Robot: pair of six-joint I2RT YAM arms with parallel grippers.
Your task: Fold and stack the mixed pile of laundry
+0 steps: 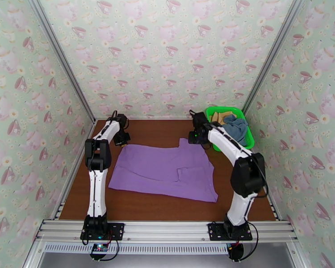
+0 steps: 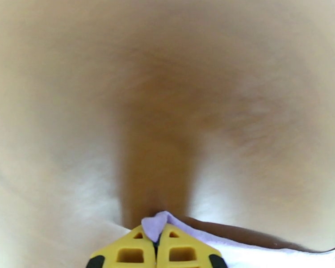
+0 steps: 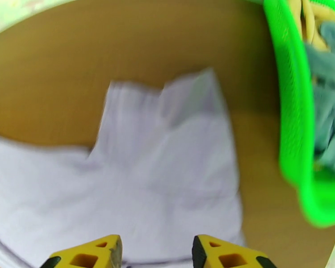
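Tabletop blurred up close; left pincer pinches the lilac garment, right pincer gapes above it, fingers cropped.

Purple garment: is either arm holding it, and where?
The left gripper pinches the purple garment by its far-left corner; the right gripper is open.

1. Three cloth garments in all: one lilac garment (spread flat, one corner at the left gripper, the collar end just under the right gripper), one blue-grey garment and one tan garment, both just right of the right gripper.
2. One green mesh basket, just right of the right gripper, with two of the three garments inside.
3. Two grippers, each with two yellow fingers.
4. One brown table.
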